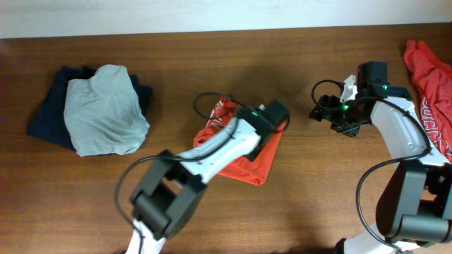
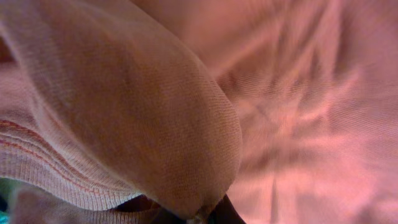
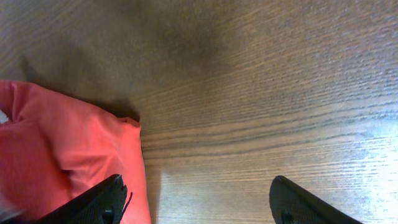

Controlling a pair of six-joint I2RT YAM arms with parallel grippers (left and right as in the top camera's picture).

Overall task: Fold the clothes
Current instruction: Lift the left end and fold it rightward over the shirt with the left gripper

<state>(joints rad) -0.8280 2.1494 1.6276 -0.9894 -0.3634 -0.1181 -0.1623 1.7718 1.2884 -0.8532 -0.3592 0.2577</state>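
Wooden table (image 1: 212, 56) bore folded orange-red T-shirt (image 1: 244, 164), centre frame, pinched by left hand (image 1: 277, 120); right hand (image 1: 326, 109) stood open, upper right.

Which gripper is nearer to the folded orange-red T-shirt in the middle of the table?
Left. The left gripper is down on the folded T-shirt, closed on its fabric. The right gripper stands open over bare table beside the shirt's edge.

Left claw (image 1: 274, 115) jaws hidden by shirt (image 1: 244, 161) fabric; second shirt (image 1: 434, 92) cut by right edge.
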